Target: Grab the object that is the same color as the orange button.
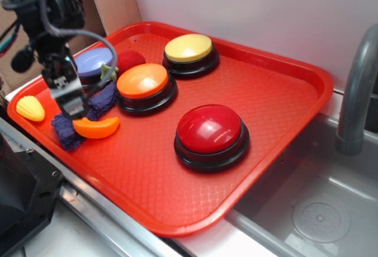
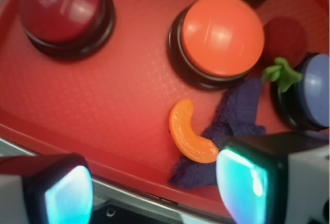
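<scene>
Here, the scene is read from left to right in the exterior view.

Yellow ridged toy (image 1: 30, 108): seen at the tray's left corner, apart from the task's things.

Gripper (image 1: 72, 108): held low over the left part of the red tray (image 1: 283, 85), pointing downward from the black arm; in the wrist view the jaws are seen spread wide, with nothing between them.

Purple cloth (image 1: 69, 128): lying crumpled beneath the gripper, touching the wedge's end.

Orange wedge toy (image 1: 97, 127): the matching-coloured object, resting on the tray just beside the gripper, partly against the cloth; in the wrist view it lies ahead of the fingertips (image 2: 242, 183), nearer the right one.

Orange button (image 1: 142, 80): standing behind the wedge, near it but not touching.

Red button (image 1: 210, 129): placed further right, well apart from the wedge.

Progress: the approach is judged nearly made; the wedge is not yet enclosed or lifted.

Remaining: the gripper is to be centred over the wedge, lowered, closed on it, then raised, ideally without catching the cloth.
</scene>
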Controlling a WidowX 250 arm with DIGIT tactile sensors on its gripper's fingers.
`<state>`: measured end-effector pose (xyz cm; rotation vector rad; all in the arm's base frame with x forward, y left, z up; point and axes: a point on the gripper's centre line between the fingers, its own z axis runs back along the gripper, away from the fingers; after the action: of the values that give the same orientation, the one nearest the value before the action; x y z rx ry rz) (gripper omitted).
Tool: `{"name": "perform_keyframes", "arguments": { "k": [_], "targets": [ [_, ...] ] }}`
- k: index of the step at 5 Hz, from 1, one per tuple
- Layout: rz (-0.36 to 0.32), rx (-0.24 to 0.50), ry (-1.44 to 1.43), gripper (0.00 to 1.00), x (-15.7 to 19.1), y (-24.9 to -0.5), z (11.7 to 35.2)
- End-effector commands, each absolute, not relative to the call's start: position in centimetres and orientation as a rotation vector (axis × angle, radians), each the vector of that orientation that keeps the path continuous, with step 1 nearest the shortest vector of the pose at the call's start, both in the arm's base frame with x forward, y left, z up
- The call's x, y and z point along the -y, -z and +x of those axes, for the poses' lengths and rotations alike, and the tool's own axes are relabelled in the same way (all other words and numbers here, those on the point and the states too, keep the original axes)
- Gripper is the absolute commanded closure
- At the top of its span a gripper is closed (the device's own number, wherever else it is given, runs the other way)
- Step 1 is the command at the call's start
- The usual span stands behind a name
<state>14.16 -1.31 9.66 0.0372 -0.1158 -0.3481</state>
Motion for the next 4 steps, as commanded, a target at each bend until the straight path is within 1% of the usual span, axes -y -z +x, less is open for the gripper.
{"name": "perform_keyframes", "arguments": {
  "k": [1, 3, 4],
  "targets": [
    [0.051, 0.129, 0.375, 0.00, 0.5, -6.1, 15.2],
    [0.012, 0.127, 0.356, 0.00, -0.4, -3.3, 15.9],
    [-0.003, 0.115, 0.357, 0.00, -0.3, -2.5, 16.1]
  ]
}}
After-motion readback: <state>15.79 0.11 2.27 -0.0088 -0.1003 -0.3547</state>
